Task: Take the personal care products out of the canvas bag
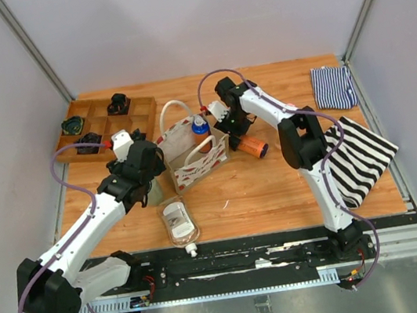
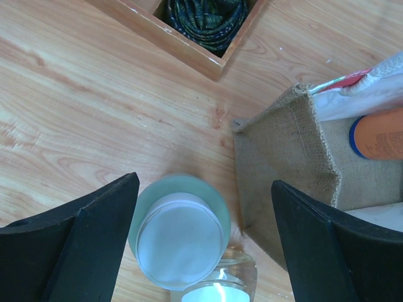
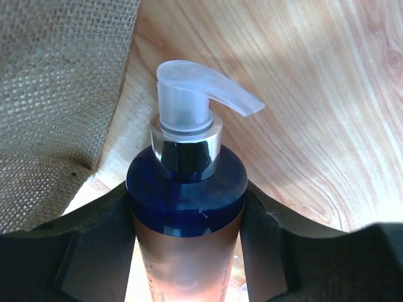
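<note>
Clear bottle [image 1: 177, 221]: lying flat on the table [image 1: 278, 193], already out of the bag [image 2: 283, 182].
Left gripper [image 2: 204, 189]: fingers wide apart, straddling a white-capped bottle [image 2: 181, 242] just beside the bag.
Bag contents: an orange bottle [image 2: 378, 135] sits inside; the bottom is hidden.
Right gripper [image 3: 186, 214]: clamped on a pump bottle [image 3: 186, 182], outside the bag.
Tray [image 1: 104, 125]: dark bits in its compartments, too small to make out.
</note>
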You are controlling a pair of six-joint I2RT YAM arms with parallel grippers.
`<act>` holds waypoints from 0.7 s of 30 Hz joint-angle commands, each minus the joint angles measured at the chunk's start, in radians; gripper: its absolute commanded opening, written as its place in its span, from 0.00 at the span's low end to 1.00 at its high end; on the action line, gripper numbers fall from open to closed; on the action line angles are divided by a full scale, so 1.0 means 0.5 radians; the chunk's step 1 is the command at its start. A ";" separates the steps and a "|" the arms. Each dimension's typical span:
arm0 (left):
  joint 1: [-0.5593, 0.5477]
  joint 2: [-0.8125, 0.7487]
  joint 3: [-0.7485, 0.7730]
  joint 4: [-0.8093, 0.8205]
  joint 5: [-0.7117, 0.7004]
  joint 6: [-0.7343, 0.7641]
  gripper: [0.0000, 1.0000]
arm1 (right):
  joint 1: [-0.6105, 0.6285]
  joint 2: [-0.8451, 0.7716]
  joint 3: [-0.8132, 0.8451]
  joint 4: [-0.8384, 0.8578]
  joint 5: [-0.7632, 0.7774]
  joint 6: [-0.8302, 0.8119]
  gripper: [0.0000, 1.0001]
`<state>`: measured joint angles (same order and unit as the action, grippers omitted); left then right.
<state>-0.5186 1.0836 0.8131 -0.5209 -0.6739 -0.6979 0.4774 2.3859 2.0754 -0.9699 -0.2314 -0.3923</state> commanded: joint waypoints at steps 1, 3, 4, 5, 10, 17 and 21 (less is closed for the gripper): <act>0.012 -0.010 0.011 0.065 0.039 0.015 0.91 | -0.006 0.018 0.029 -0.021 0.062 0.065 0.34; 0.013 -0.016 0.015 0.052 0.037 0.022 0.91 | -0.014 0.034 0.148 -0.001 0.112 0.117 0.21; 0.013 -0.021 0.016 0.047 0.031 0.025 0.91 | -0.020 0.038 0.212 0.022 0.138 0.148 0.15; 0.013 -0.030 0.015 0.045 0.027 0.028 0.91 | -0.028 0.036 0.272 0.063 0.159 0.178 0.11; 0.013 -0.055 0.004 0.057 0.036 0.035 0.92 | -0.105 -0.152 0.292 0.633 0.309 0.400 0.01; 0.013 -0.040 0.001 0.080 0.079 0.031 0.91 | -0.176 -0.642 -0.706 2.530 0.448 0.487 0.01; 0.013 -0.006 -0.010 0.117 0.143 0.028 0.91 | -0.155 -0.540 -1.064 3.521 0.694 0.527 0.01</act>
<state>-0.5182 1.0752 0.8131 -0.5030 -0.6273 -0.6842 0.3904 2.0918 1.6779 0.0860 -0.0200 -0.1696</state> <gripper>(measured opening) 0.915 0.581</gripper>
